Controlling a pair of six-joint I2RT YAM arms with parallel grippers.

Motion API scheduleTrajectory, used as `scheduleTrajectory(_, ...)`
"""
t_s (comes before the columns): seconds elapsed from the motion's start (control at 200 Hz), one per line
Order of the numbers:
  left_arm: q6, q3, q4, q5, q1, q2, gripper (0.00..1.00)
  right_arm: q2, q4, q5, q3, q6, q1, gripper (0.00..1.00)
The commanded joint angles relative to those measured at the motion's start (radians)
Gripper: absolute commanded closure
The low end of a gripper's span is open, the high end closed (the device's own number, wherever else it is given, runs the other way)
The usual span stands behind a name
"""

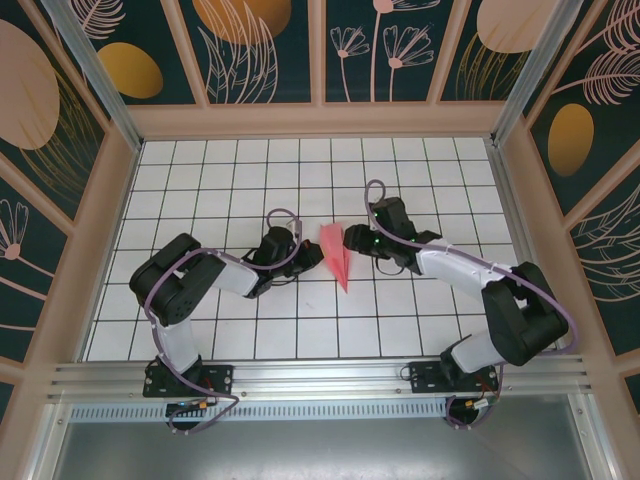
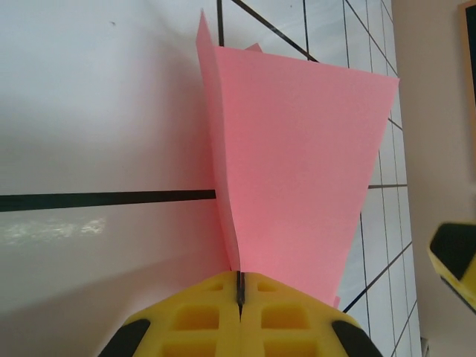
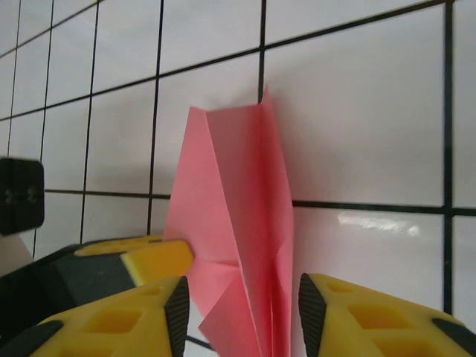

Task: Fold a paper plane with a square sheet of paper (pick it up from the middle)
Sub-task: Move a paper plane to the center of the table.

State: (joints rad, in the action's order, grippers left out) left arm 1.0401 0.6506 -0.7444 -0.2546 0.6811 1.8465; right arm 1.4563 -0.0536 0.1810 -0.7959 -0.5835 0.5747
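Because the slim salmon-pink paper plane [image 1: 337,258] at the centre of the white grid-tiled table [image 1: 420,180] is light and crease-prone, its layered centre fold seems the firmest hold. At its nine o'clock the left gripper [image 2: 239,286] is clamped on the paper; at three o'clock the right gripper [image 3: 239,305] hovers beside it, fingers half-spread.

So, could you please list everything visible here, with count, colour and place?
paper plane: one, pink, middle of the table, between the grippers
table: one, white tiles with black lines, under everything
walls: three sides, dark with leaf patterns, around the table
rail: one, silver, near edge of the table
left gripper: one, yellow fingers, shut on the paper plane
right gripper: one, yellow fingers, open just right of the paper plane
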Motion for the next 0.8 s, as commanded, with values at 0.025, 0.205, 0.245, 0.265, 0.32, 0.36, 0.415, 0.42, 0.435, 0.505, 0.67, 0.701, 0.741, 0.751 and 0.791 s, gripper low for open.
scheduleTrajectory(0.025,-0.028,0.011,0.031,-0.009,-0.005,-0.006,1.00,0.031,-0.041,-0.026,-0.043,0.018,0.052,0.57)
scheduleTrajectory(0.205,-0.009,-0.001,-0.009,-0.029,-0.005,-0.009,1.00,0.074,-0.085,-0.024,-0.068,0.032,0.076,0.67)
scheduleTrajectory(0.245,-0.007,-0.007,-0.019,-0.028,-0.006,-0.010,1.00,0.085,-0.092,-0.032,-0.073,0.038,0.077,0.67)
scheduleTrajectory(0.265,-0.008,-0.007,-0.017,-0.027,-0.006,-0.010,1.00,0.090,-0.091,-0.036,-0.075,0.043,0.079,0.67)
scheduleTrajectory(0.32,-0.009,-0.008,-0.008,-0.022,-0.005,-0.012,1.00,0.106,-0.091,-0.038,-0.084,0.050,0.078,0.67)
scheduleTrajectory(0.36,-0.012,-0.008,0.002,-0.018,-0.005,-0.013,1.00,0.121,-0.090,-0.034,-0.093,0.052,0.078,0.66)
scheduleTrajectory(0.415,-0.010,-0.009,0.011,-0.014,-0.005,-0.011,1.00,0.139,-0.088,-0.027,-0.104,0.056,0.080,0.65)
scheduleTrajectory(0.42,-0.010,-0.009,0.011,-0.014,-0.005,-0.010,1.00,0.142,-0.088,-0.026,-0.105,0.056,0.080,0.65)
scheduleTrajectory(0.435,-0.009,-0.011,0.011,-0.014,-0.006,-0.010,1.00,0.147,-0.088,-0.026,-0.108,0.057,0.080,0.64)
scheduleTrajectory(0.505,-0.003,-0.015,0.007,-0.015,-0.005,-0.009,1.00,0.171,-0.090,-0.017,-0.114,0.057,0.084,0.63)
scheduleTrajectory(0.67,-0.003,-0.009,0.014,-0.014,-0.005,-0.003,1.00,0.180,-0.077,-0.010,-0.094,0.053,0.093,0.58)
scheduleTrajectory(0.701,-0.002,-0.009,0.014,-0.015,-0.005,-0.003,1.00,0.179,-0.077,-0.008,-0.092,0.054,0.094,0.57)
scheduleTrajectory(0.741,0.000,-0.009,0.015,-0.014,-0.006,-0.001,1.00,0.178,-0.079,-0.009,-0.091,0.054,0.095,0.56)
scheduleTrajectory(0.751,0.001,-0.009,0.014,-0.014,-0.006,-0.002,1.00,0.177,-0.078,-0.009,-0.091,0.053,0.095,0.56)
scheduleTrajectory(0.791,0.000,-0.007,0.014,-0.015,-0.005,-0.001,1.00,0.178,-0.078,-0.004,-0.089,0.056,0.097,0.55)
